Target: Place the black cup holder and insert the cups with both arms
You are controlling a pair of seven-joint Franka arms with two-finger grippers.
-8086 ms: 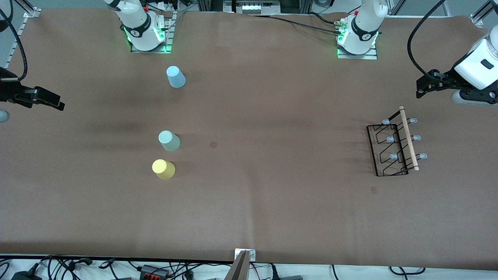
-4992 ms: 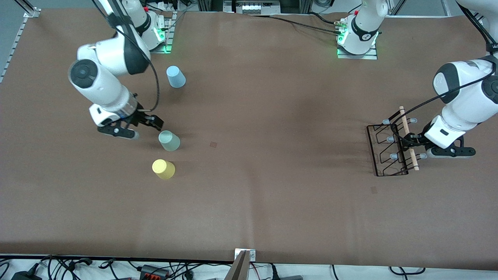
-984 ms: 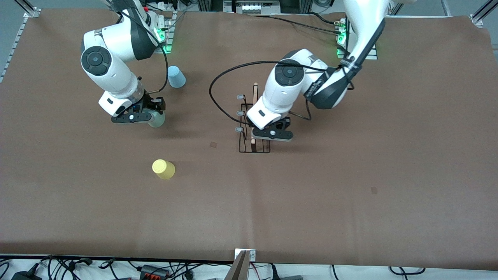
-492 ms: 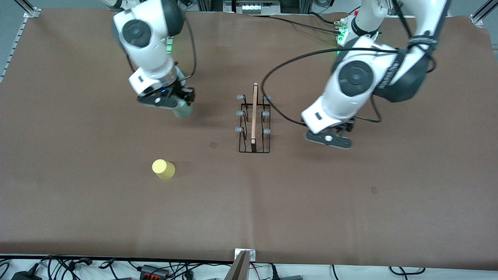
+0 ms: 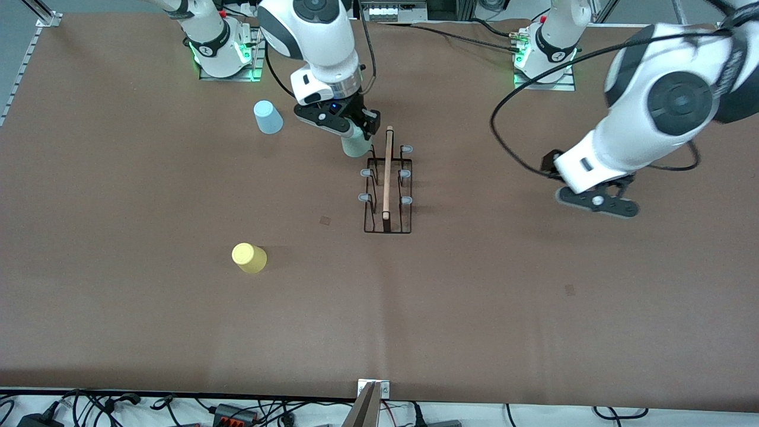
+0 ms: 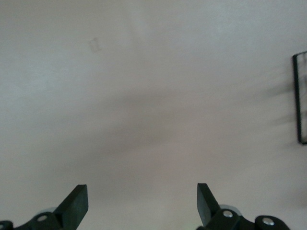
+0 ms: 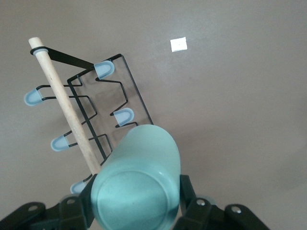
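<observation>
The pale green cup [image 5: 356, 144] is being held clamped in the right gripper [image 5: 350, 127], over the black cup holder [image 5: 386, 185] at the end of its wooden handle [image 5: 388, 172] farthest from the front camera, just above the peg [image 5: 367, 149] nearest it. The handle's long axis is being kept running toward that camera. The left gripper [image 5: 596, 200] is being held spread apart and empty, well clear of the holder toward the left arm's end.

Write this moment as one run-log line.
right gripper: shut on green cup, over rack end | left gripper: open, empty | yellow cup, blue cup: on table
</observation>
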